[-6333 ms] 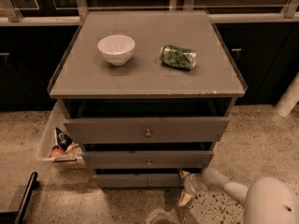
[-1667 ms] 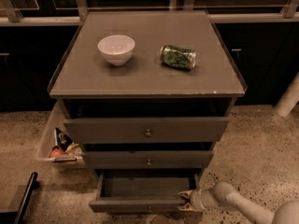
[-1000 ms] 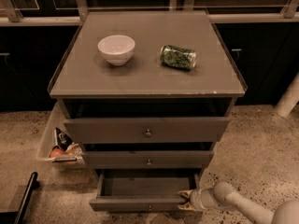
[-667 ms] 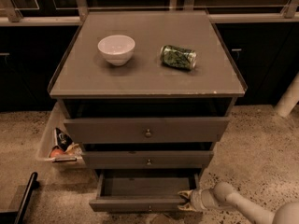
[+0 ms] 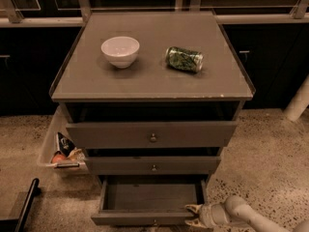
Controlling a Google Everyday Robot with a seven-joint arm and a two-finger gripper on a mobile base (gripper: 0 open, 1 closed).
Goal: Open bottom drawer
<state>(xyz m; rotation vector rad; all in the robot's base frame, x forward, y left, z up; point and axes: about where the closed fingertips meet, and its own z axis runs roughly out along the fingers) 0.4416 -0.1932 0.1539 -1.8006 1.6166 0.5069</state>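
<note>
three grey drawers stack in the cabinet, and the bottom drawer point(image 5: 145, 195), the slimmest of them, stands pulled out toward the near side with its plain grey inside showing. its front panel runs along the near edge, low in the view. the gripper point(image 5: 193, 215) sits at the near right corner of that drawer, on the end of a pale arm point(image 5: 244, 212) that comes in from the near right. its tan fingers point(image 5: 192, 208) are set narrow on the right end of the front panel, one tip inside the drawer and the other against the outer face.

just above, the middle drawer point(image 5: 120, 165) is pushed in, with a small round knob point(image 5: 154, 167) at its centre. the top drawer point(image 5: 111, 135), the tallest of the three, carries a larger knob point(image 5: 153, 138), and a dark gap shows between its upper edge and the worktop point(image 5: 154, 83).

on the worktop a white bowl point(image 5: 120, 50) stands upright toward the left. a green can point(image 5: 184, 59) lies on its side to the right of the bowl, the two well apart.

left of the cabinet, on the speckled floor point(image 5: 270, 153), a clear plastic bin point(image 5: 47, 146) holds a few snack packets point(image 5: 65, 144). a black bar point(image 5: 26, 208) slants across the near left corner. dark cupboards point(image 5: 270, 57) run along the far side behind the cabinet.
</note>
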